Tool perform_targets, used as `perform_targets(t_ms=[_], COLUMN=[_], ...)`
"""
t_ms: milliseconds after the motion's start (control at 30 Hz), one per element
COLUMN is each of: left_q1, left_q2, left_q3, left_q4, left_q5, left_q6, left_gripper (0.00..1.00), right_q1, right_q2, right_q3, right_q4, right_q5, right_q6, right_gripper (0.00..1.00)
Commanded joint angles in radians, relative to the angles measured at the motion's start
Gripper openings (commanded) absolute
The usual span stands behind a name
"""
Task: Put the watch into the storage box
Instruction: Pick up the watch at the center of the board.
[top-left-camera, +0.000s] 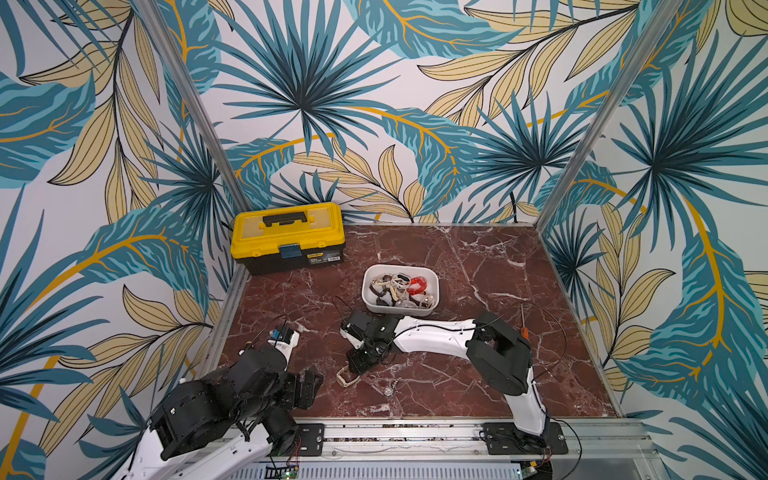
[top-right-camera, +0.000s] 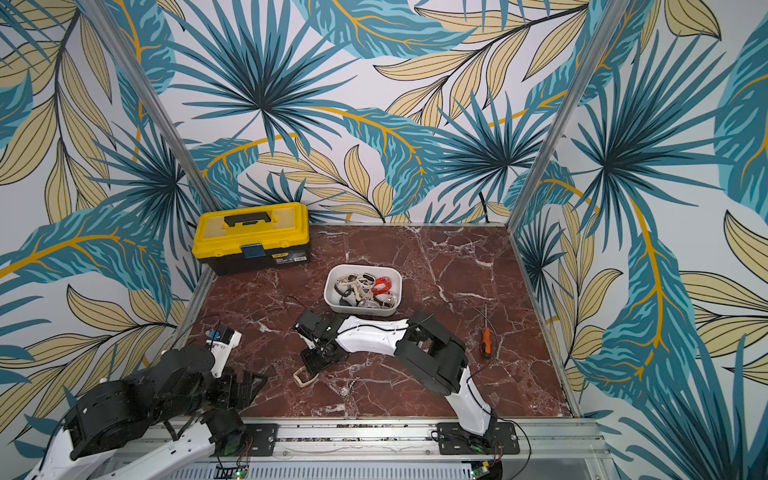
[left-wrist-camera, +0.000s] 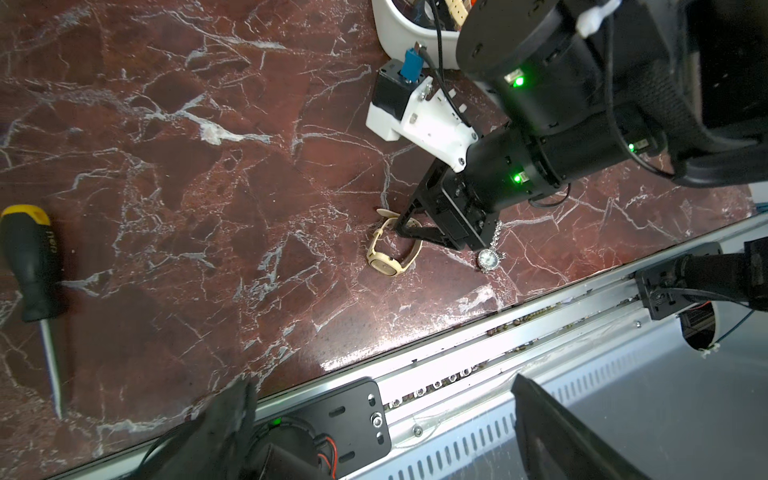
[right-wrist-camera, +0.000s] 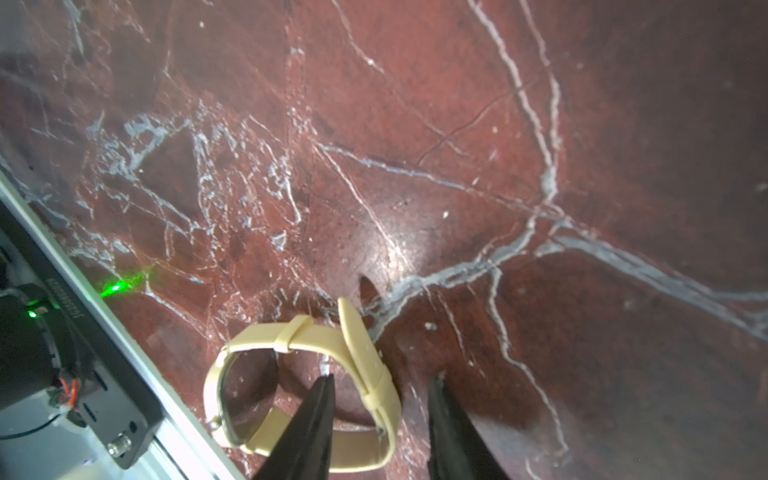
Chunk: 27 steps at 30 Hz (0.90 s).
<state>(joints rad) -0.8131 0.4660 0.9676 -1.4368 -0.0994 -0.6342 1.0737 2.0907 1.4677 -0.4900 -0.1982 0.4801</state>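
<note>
At the lower left of both top views the left claw (top-left-camera: 307, 388) hangs over the near left corner of the dark red, white-veined marble table (top-left-camera: 478, 374). Its black jaws are spread wide with nothing between them. Low in the frame and a little left of centre, a beige wristwatch (top-left-camera: 347, 378) with a rubber strap buckled into a loop lies on the table, well apart from the box. The right claw (right-wrist-camera: 382, 380) is down over it. The right wrist view shows one black finger inside the loop and the other outside, with the strap between them and a narrow gap on each side, so the jaws are partly open and grip nothing yet. Just to the right of the beige watch lies a small round silver watch (top-left-camera: 389, 390) with a sparkling chain band. Further right, a screwdriver (top-right-camera: 484, 343) with an orange and black handle lies on the table. Beyond the right arm, at frame centre, the shallow white plastic storage box (top-left-camera: 399, 309) with rounded corners holds a heap of other watches (top-left-camera: 399, 289). Farthest back, at the table's left rear corner, stands a black toolbox (top-left-camera: 286, 237) with a yellow lid.
</note>
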Motion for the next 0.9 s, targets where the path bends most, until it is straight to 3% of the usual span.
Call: perform_targets(t_ms=[0,267,467,867], left_q1=[-0.003,-0.004,-0.003,-0.003], left_q2=[0.0,-0.005,-0.01,0.017], left_q3=[0.045,0.031,0.04,0.091], left_q4=[-0.008,-0.001,-0.002,0.05], left_q5=[0.016,0.015,0.003,0.01], left_q6=[0.039,0.042,0.037,0.03], left_gripper=[1.0,1.0,1.0,1.0], right_q1=[0.008,0.011,0.011,-0.018], right_q2=[0.053,0.079,0.068,-0.057], right_q3=[0.012,0.029,0.018,0.008], right_q4=[-0.055,-0.055,-0.048,-0.038], right_q5=[0.026,0.01,0.019,0.006], right_q6=[0.008,0.0,0.005,0.009], right_gripper=[0.35,0.23,0.03,0.0])
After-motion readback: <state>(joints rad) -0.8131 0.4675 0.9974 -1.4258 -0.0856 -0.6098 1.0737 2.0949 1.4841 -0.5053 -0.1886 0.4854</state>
